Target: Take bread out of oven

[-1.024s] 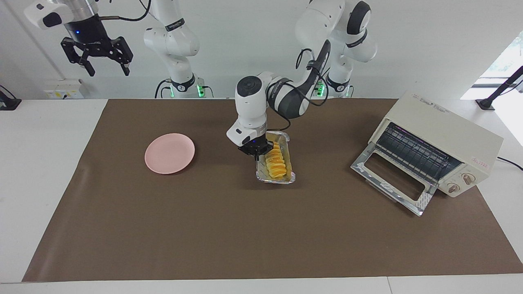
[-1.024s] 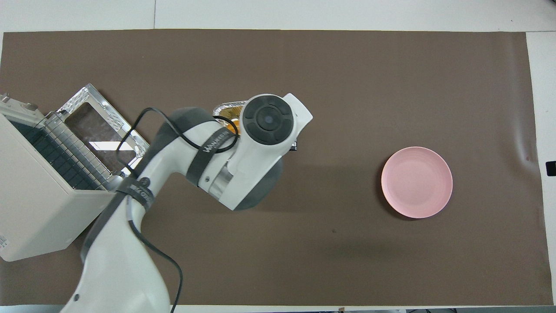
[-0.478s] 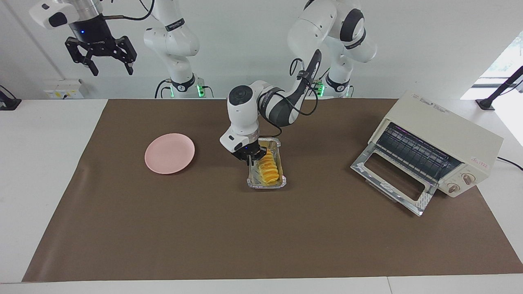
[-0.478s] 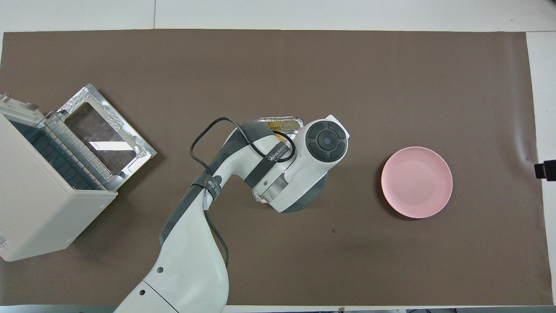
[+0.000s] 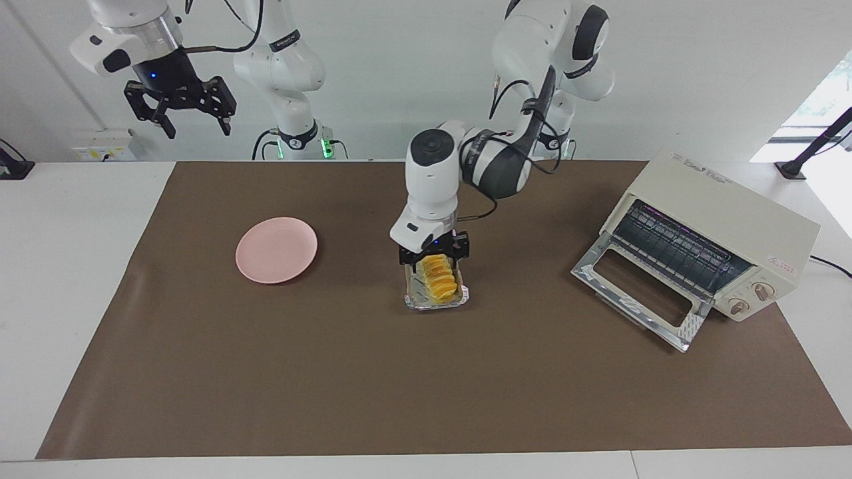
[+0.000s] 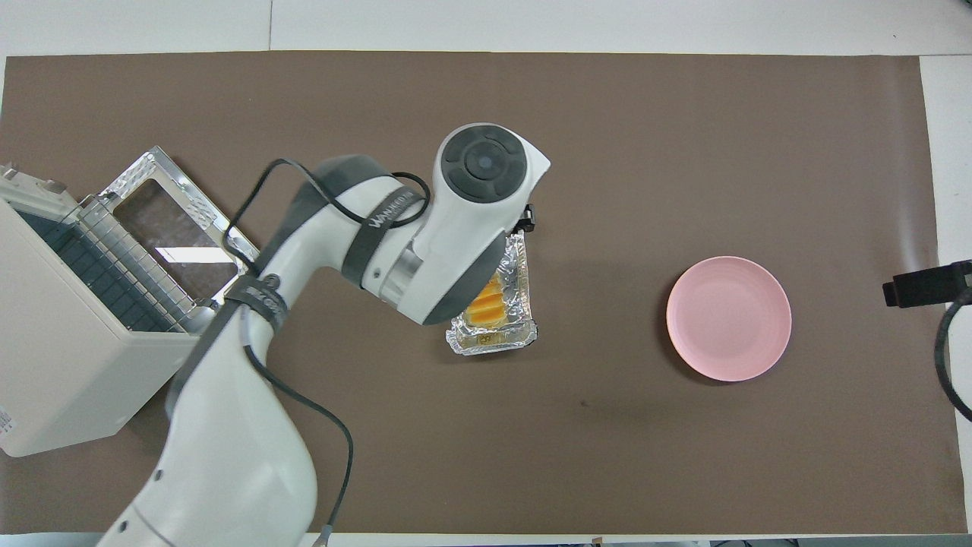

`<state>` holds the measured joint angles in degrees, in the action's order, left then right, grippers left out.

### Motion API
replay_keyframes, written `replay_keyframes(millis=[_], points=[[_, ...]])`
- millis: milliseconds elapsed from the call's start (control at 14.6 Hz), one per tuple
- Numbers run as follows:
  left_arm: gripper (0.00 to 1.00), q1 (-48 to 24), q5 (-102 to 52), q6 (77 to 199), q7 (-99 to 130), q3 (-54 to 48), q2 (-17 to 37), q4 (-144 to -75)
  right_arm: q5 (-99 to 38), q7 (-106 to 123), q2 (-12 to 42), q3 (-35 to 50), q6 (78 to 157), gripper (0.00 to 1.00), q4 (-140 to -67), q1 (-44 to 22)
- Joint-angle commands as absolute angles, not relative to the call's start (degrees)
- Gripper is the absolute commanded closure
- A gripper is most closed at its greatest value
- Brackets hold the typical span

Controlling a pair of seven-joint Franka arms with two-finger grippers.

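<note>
1. My left gripper (image 5: 434, 261) hangs low over the end of the foil tray (image 5: 436, 298) farther from me, fingers spread to either side of the bread (image 5: 438, 278), gripping nothing.
2. The bread lies in that tray, directly under my left gripper, out on the brown mat (image 5: 373, 372).
3. The oven (image 5: 712, 233) stands toward my left arm's end, door (image 5: 639, 287) dropped open.
4. My right gripper (image 5: 180, 106) waits raised, fingers apart; the pink plate (image 5: 276, 249) sits toward that end.
</note>
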<state>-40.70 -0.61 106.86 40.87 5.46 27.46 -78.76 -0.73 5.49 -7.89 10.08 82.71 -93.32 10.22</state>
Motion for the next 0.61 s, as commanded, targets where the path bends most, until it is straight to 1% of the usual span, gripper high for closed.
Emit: replay_keyframes(millis=[0, 137, 273, 410, 546], points=[[0.0, -30.8, -2.5, 97.3, 36.9, 4.9, 18.0, -80.6, -0.9, -0.4, -3.2, 10.3, 86.3, 0.0, -93.4, 5.3], [0.0, -21.8, -2.5, 92.7, 25.8, 4.9, 13.6, -82.3, -0.5, -7.0, 0.4, 10.3, 90.0, 0.0, -94.3, -0.2], [0.0, -14.5, -2.5, 88.7, 18.3, 4.9, 10.9, -83.6, 0.0, -12.6, 5.0, 10.2, 93.8, 0.0, -93.9, -4.7], [0.0, -10.8, -2.5, 83.5, 11.7, 4.9, 7.2, -86.0, 0.0, -16.4, 9.1, 10.2, 97.8, 0.0, -93.5, -8.2], [0.0, -9.3, -2.5, 81.9, 10.1, 4.9, 2.4, -90.2, 0.6, -19.0, 12.5, 10.1, 101.7, 0.0, -93.4, -11.9]])
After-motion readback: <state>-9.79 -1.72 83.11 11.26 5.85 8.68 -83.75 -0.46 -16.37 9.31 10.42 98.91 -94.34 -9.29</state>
